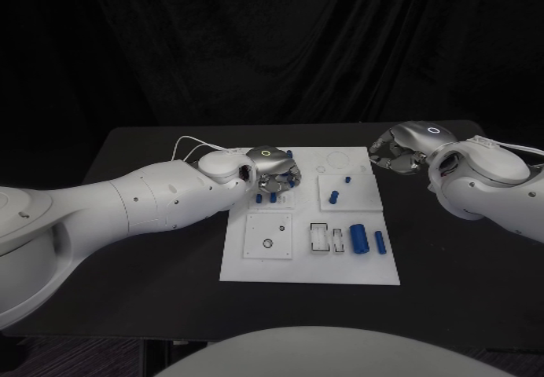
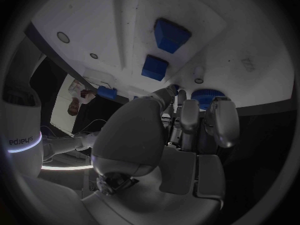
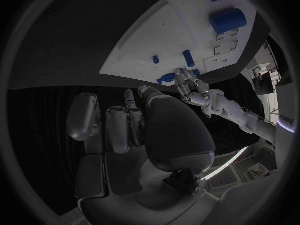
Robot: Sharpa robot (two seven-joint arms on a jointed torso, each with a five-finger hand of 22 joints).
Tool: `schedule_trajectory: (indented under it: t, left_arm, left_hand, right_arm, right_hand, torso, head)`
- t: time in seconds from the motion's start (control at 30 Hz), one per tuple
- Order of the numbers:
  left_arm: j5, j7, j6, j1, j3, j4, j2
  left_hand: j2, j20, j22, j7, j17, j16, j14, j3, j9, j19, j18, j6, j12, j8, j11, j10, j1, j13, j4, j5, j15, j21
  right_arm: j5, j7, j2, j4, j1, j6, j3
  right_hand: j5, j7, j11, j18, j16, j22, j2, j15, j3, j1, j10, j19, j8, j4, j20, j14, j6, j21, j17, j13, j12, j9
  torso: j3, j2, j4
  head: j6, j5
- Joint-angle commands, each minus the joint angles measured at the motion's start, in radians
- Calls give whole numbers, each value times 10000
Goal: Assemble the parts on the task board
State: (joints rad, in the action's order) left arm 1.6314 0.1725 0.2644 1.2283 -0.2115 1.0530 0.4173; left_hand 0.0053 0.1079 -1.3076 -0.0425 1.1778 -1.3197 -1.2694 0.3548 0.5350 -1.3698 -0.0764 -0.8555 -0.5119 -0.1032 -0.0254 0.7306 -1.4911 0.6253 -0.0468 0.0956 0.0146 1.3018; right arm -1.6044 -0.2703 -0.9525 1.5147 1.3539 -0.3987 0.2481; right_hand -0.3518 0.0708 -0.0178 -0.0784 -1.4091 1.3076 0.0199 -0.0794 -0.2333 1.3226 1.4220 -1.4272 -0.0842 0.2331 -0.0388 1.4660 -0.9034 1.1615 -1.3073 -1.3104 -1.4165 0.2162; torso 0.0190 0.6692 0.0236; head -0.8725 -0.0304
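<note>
The white task board [image 1: 312,267] lies in the middle of the black table. My left hand [image 1: 276,173] hangs over its far left corner, fingers pointing down among small blue parts [image 1: 266,199]. In the left wrist view the fingertips [image 2: 187,107] meet a round ribbed blue part [image 2: 205,96]; whether they grip it is hidden. My right hand [image 1: 399,153] hovers just off the board's far right corner, fingers curled in with nothing in them. A blue block [image 1: 336,196], a small peg [image 1: 347,180] and two blue cylinders [image 1: 359,238] lie on the board's right half.
A square sub-plate with a hole [image 1: 269,236] and two empty rectangular slots [image 1: 321,236] sit on the near half of the board. Black table [image 1: 148,157] surrounds the board on all sides. The left wrist view has two more blue blocks [image 2: 170,34] on the board.
</note>
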Motion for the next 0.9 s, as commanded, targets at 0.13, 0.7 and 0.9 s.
schedule_trajectory:
  t: [0.13, 0.7, 0.9]
  left_arm:
    - [6, 311, 550, -23, 9, 50, 64]
    - [5, 328, 2347, 87, 72, 1354, 1280]
    - [5, 195, 2015, 146, 58, 1775, 1870]
  left_hand:
    - [152, -26, -1823, -101, 74, -114, -171, -91, 53, -193, 150, -306, -249, -153, 107, 398, -45, 181, 100, 75, 85, 213]
    - [62, -62, -1887, -198, 141, -187, -360, -182, 55, -383, 196, -494, -199, -197, 92, 634, -10, 138, 144, 145, 102, 431]
    - [72, -68, -1844, -210, 13, -94, -274, -171, 27, -294, 166, -443, -117, -147, 80, 629, 12, 84, 126, 180, 83, 303]
  right_arm:
    - [-26, -119, -10, 7, -21, -38, -6]
    - [-26, -100, -126, 12, -24, -67, -6]
    - [-26, -96, -139, -5, -25, -94, -5]
  right_hand:
    - [-61, -8, 13, -19, 29, 1568, 83, 62, -55, -5, -57, 63, 34, -24, -3, 547, -58, 1, -1373, -1307, 20, -15]
    - [-61, -8, 13, -19, 29, 1568, 83, 62, -55, -5, -57, 63, 34, -24, -3, 547, -58, 1, -1373, -1307, 20, -15]
    - [-60, -4, 15, -24, 45, 1562, 89, 61, -70, -10, -89, 70, 36, -32, -2, 544, -63, -26, -1360, -1276, 57, -17]
  torso:
    - [1, -4, 1]
    - [6, -25, 38]
    - [-2, -7, 45]
  head:
    - [-1, 13]
    - [-1, 23]
    - [-1, -31]
